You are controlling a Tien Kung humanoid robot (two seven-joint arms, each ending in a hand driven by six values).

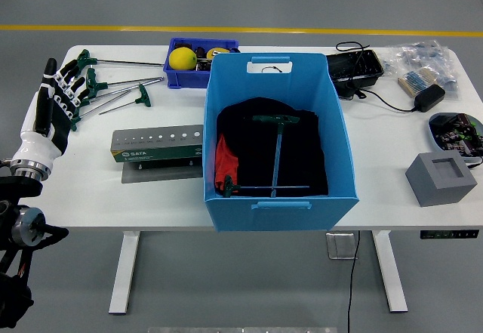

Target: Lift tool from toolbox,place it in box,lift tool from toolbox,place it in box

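A big blue box (pixel 341 144) stands mid-table, lined with black cloth. Two green-handled T-wrenches (pixel 275 152) lie inside it, one upright in the picture, one crosswise near the front. A grey tool stand (pixel 157 145) with a row of holes sits left of the box. Several more green-handled T-wrenches (pixel 121 91) lie on the table behind the stand, at the far left. My left hand (pixel 56 99) hovers at the table's left edge, fingers spread and holding nothing, just left of those wrench handles. The right arm does not show.
A small blue bin (pixel 198 75) with a yellow ball (pixel 182 58) sits behind the box. At the right are a black tray (pixel 355 65), a power adapter (pixel 428 97) with cable, bagged parts (pixel 423 57) and a grey foam block (pixel 441 179).
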